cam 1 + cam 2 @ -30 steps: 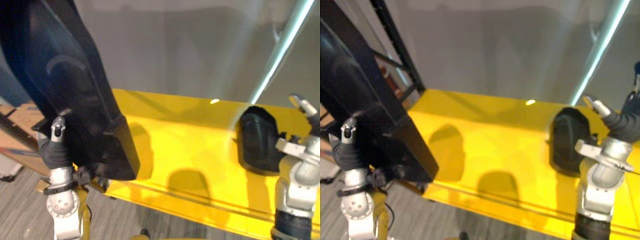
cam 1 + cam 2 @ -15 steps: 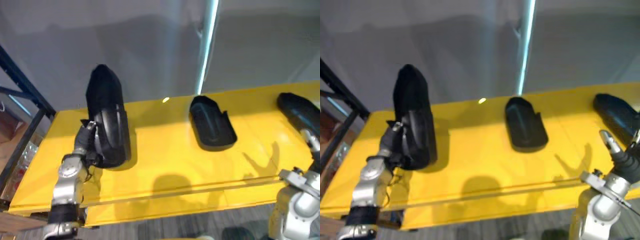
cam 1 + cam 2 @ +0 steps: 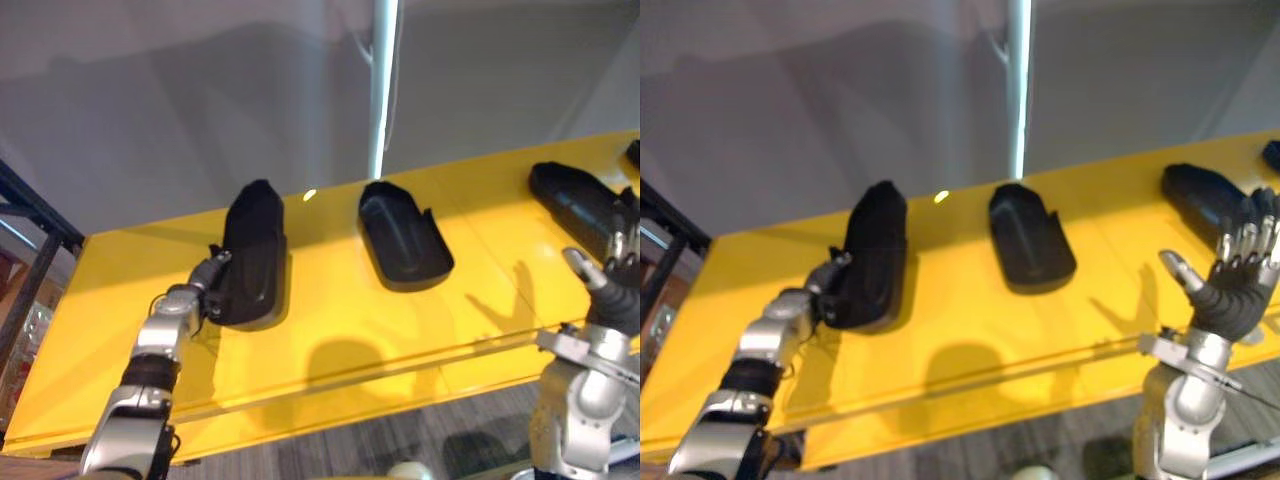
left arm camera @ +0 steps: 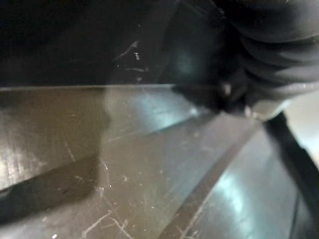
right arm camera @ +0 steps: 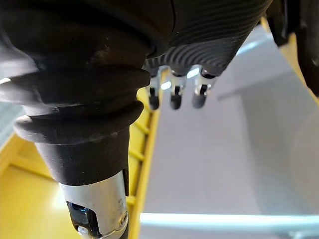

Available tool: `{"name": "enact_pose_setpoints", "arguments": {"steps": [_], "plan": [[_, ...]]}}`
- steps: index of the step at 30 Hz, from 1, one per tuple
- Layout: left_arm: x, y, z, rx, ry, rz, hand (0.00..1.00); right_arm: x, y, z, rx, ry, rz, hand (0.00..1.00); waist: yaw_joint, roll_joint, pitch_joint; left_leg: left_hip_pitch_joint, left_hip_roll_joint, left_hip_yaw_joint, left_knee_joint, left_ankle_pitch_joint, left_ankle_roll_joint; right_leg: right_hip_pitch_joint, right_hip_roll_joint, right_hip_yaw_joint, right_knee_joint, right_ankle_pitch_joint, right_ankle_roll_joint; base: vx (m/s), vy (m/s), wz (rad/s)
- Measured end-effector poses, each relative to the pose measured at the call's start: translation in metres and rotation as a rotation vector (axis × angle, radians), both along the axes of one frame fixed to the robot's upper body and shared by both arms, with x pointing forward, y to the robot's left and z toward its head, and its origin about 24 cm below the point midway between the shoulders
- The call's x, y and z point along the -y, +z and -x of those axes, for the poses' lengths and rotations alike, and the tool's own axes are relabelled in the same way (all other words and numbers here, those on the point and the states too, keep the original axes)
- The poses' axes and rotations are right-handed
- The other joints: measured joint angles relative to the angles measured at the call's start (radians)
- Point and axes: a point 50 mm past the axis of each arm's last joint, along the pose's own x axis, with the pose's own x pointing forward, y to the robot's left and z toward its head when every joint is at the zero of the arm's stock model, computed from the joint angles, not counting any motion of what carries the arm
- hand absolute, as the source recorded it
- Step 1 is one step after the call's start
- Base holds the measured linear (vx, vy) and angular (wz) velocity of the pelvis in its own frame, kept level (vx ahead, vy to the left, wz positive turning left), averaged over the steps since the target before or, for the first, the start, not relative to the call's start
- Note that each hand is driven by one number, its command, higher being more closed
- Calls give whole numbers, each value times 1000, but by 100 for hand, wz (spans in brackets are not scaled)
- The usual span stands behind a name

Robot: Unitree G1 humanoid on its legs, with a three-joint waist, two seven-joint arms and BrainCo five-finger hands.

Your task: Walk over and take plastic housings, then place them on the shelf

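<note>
A black plastic housing [image 3: 252, 262] lies on the yellow shelf [image 3: 330, 320], left of centre. My left hand [image 3: 203, 284] rests against its near left side, with the arm reaching up from the lower left. The left wrist view shows the housing's dark scratched surface [image 4: 89, 45] from very close. Two more black housings lie on the shelf, one in the middle [image 3: 403, 236] and one at the right [image 3: 578, 199]. My right hand [image 3: 1228, 290] hovers open in front of the shelf's right part, touching nothing, its fingers [image 5: 172, 95] straight.
A dark frame upright [image 3: 35, 212] stands at the shelf's left end. A pale pole [image 3: 382, 90] rises behind the shelf against a grey wall. Another dark object [image 3: 1270, 155] sits at the far right edge. Bare yellow surface lies between the housings.
The view has shifted. The housing that my left hand held up in front of the shelf now lies lower and flatter on it. My right hand has come down slightly.
</note>
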Motion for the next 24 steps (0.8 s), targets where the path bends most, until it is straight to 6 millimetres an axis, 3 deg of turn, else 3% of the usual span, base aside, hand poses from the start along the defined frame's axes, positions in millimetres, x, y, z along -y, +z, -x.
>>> {"name": "enact_pose_setpoints", "arguments": {"steps": [11, 12, 21, 24], "plan": [[-12, -4, -7, -116, 71, -171, 100, -5, 5, -6, 18, 29, -2, 0, 0, 0, 31, -5, 2, -1, 0, 12, 6, 5, 2, -1, -16, 17, -1, -18, -2, 1], [-13, -4, -7, -116, 75, -176, 0, -5, 5, -6, 17, 29, -2, 0, 0, -1, 31, -5, 2, -1, 0, 13, 6, 6, 3, -1, -17, 18, -1, 0, 0, 0], [-15, -1, -11, -79, 165, -195, 0, -7, 4, -7, 21, 51, -28, 0, 0, -18, 42, -4, 10, -1, 0, 17, 3, 16, 13, -1, -27, 23, -4, 0, 0, 0], [-8, -2, -13, -35, 194, -157, 0, -7, 4, -7, 21, 52, -28, 0, 2, -19, 42, -5, 14, -1, 0, 19, 0, 17, 18, -1, -31, 25, -7, 0, 0, 0]]}}
